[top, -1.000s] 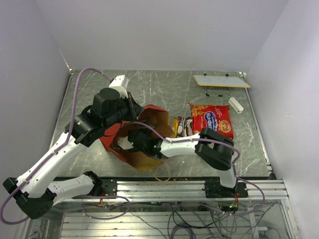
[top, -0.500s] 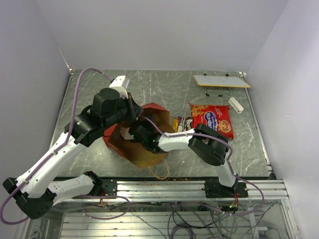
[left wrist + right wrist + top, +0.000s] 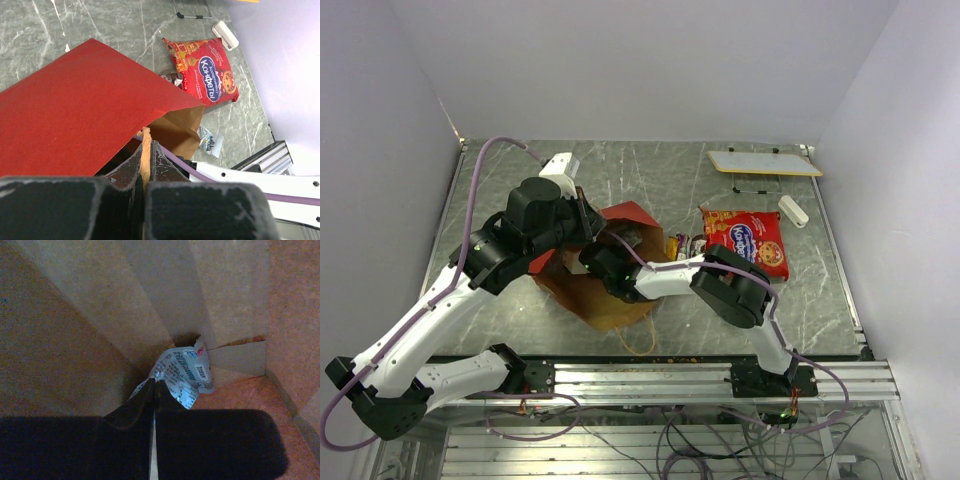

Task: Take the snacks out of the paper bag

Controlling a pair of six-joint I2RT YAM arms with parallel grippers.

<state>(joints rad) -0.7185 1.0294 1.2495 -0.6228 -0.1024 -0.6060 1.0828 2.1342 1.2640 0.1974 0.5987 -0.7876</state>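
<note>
Task's partway thru, I'd say. Already out of the paper bag (image 3: 605,300): the big red packet (image 3: 745,242) w/ the blue logo, lying flat on the table (image 3: 650,170) at centre-right of the top view. A cluster of small wrappers (image 3: 680,247) lies between it and the bag's mouth. In the left wrist view, 1 silvery wrapper (image 3: 210,140) sits just beside the bag's brown lip, lower right of that frame. Can't count the cluster, it's too small.

Left to do: at least 1 more. The right wrist view looks down the brown inside of the bag. A white wrapper (image 3: 182,371) w/ blue print sits crumpled in the far corner fold, approx centre of frame. Can't tell if anything else is in there; only that 1 shows.

Hands: the left gripper (image 3: 146,147) is clamped on the bag's edge, w/ a tan strip of paper pinched between its fingers, holding the mouth open. The bag lies on its side, red face up, centre-left of the top view. The right gripper (image 3: 154,387) is deep inside the bag. Its fingers are pressed together w/ a pale sliver between them and the wrapper's near edge at the tips. Looks like it's nipped the wrapper, prob. only by a corner. The wrapper's not out yet.

So that 1 needs drawing out thru the mouth & setting down w/ the others. A thin hold on crinkly foil could slip.
</note>
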